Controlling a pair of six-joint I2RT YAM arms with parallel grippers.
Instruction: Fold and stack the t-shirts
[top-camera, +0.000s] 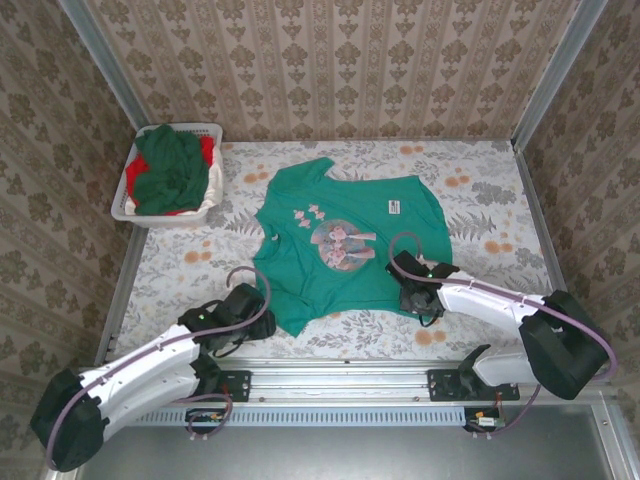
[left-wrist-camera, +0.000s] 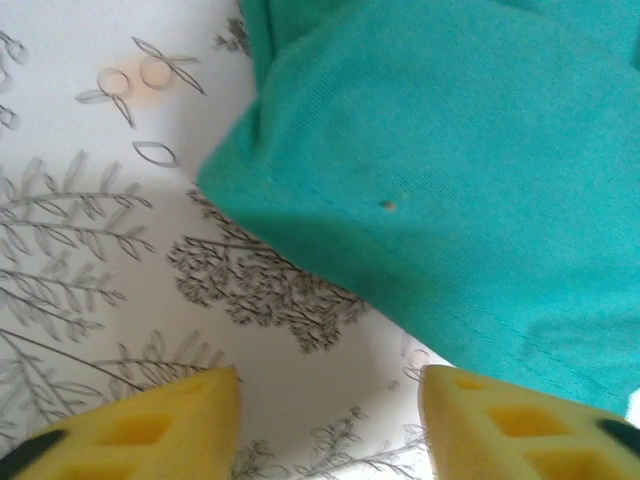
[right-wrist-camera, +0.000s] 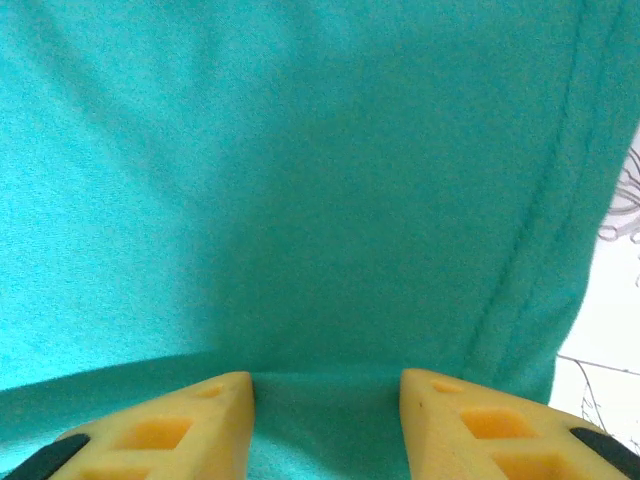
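Teal-green short-sleeved cotton t-shirt (top-camera: 300, 285), spread flat and unfolded near the middle of the table, print side up. Its pink-grey round chest print (top-camera: 343, 245) faces the top camera, and the small white label (top-camera: 394, 206) lies toward the right of the garment. The table is covered by a white floral-patterned cloth (top-camera: 490, 215), bare around the shirt.

Left gripper (left-wrist-camera: 328, 378), as I see it from its wrist camera: the two yellow foam-padded fingers (left-wrist-camera: 170, 425) stand apart with nothing between them. They are over the printed tablecloth, just beside a corner of the teal cloth where a stitched hem edge runs diagonally. From above, this arm reaches to the shirt's near-left edge.

Right gripper (right-wrist-camera: 325, 380), from its own wrist camera: the jaws are likewise spread and empty, poised directly over teal fabric. A double-stitched hem runs down the right of that view, with a strip of tablecloth beyond it. A low fold of cloth lies between the fingers; I cannot tell whether the pads touch it. From above, this arm reaches to the shirt's near-right edge, beside the print.

White plastic slatted laundry basket (top-camera: 128, 208), at the far-left corner of the table, well apart from the spread shirt. It holds a crumpled dark green t-shirt (top-camera: 172, 165) on top of a red t-shirt (top-camera: 140, 188).
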